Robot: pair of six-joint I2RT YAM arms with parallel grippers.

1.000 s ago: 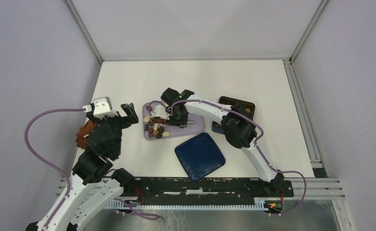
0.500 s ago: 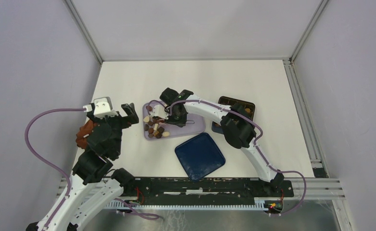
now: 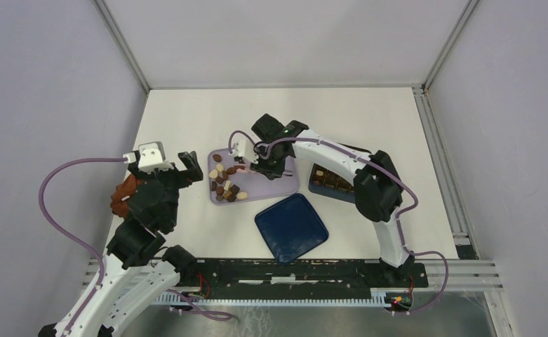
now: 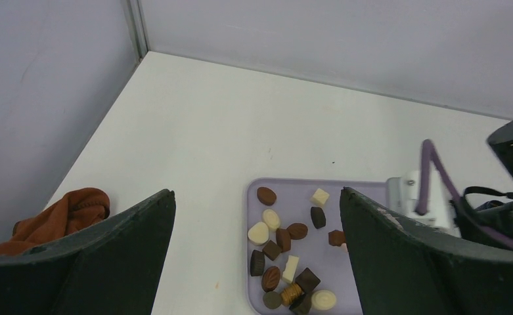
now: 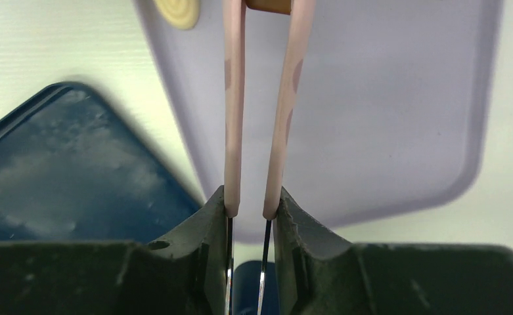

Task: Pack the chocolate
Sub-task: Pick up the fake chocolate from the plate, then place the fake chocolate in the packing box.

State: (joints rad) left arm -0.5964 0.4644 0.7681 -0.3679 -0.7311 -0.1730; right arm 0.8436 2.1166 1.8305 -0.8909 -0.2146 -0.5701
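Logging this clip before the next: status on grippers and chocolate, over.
Left gripper open, empty. Right gripper shut on pink tongs, brown piece between their arms over the lilac tray. Other chocolate loose on tray. Nothing seen in the way.

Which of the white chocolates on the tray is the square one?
The white chocolate nearest the tray's far edge, beside a dark oval; the other white ones are oval, round or a long bar.

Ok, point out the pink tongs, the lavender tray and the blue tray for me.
pink tongs point(image 5: 234, 118): right wrist view, on one of the two pink arms.
lavender tray point(image 5: 385, 105): right wrist view, on its bare floor.
blue tray point(image 3: 290, 227): top view, at its centre.
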